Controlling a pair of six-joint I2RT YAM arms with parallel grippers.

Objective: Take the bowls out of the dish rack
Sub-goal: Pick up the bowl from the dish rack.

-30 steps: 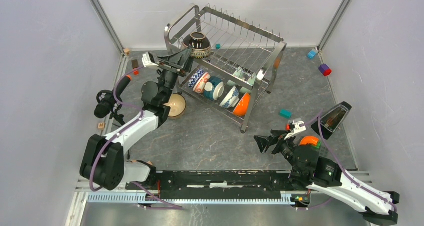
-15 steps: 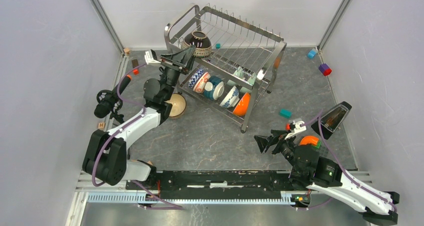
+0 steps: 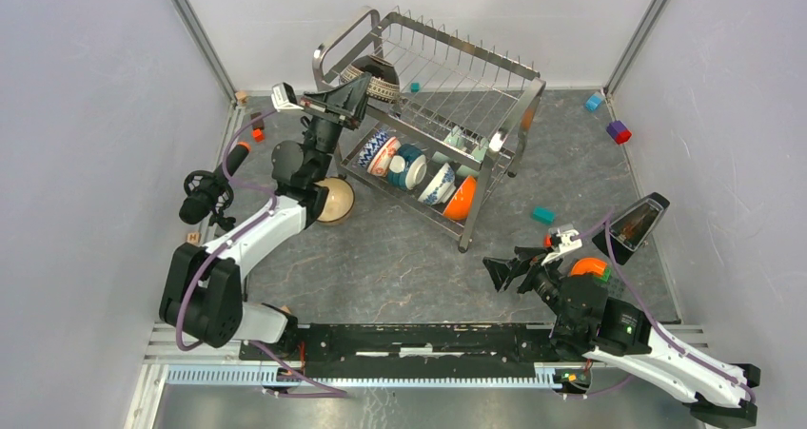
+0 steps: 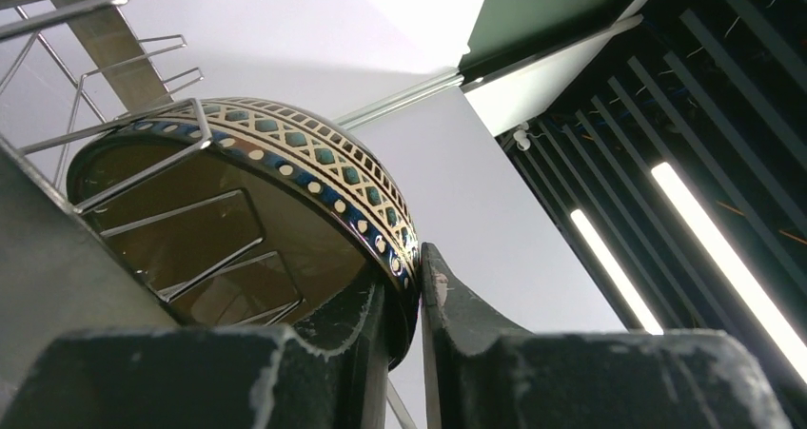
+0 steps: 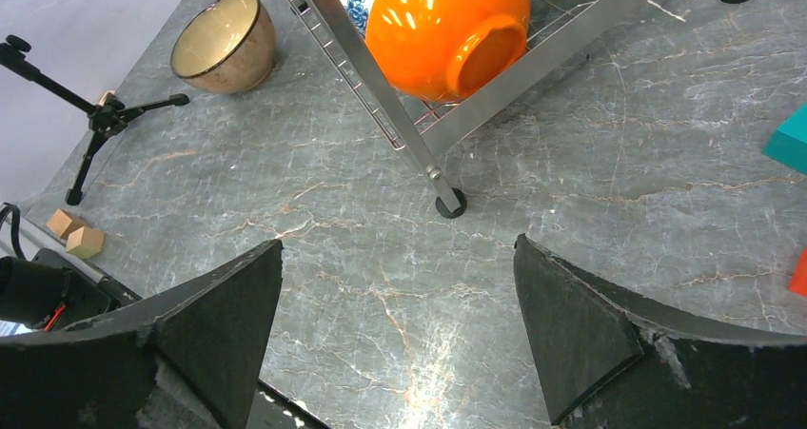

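— Left claw (image 4: pixel 404 294)?
— Clamped on the rim of the dark bowl (image 4: pixel 238 182), which sits on the upper tier at the rack (image 3: pixel 433 130)'s ten o'clock corner.
— Right claw (image 5: pixel 400 286)?
— Wide apart, empty, over the worktop (image 5: pixel 381 210) at five o'clock.

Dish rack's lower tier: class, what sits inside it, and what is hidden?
At least four stand on edge in the dish rack: red-patterned bowl, teal bowl, blue-and-white bowl, orange bowl. The upper tier's wires cover the back; anything there is hidden.
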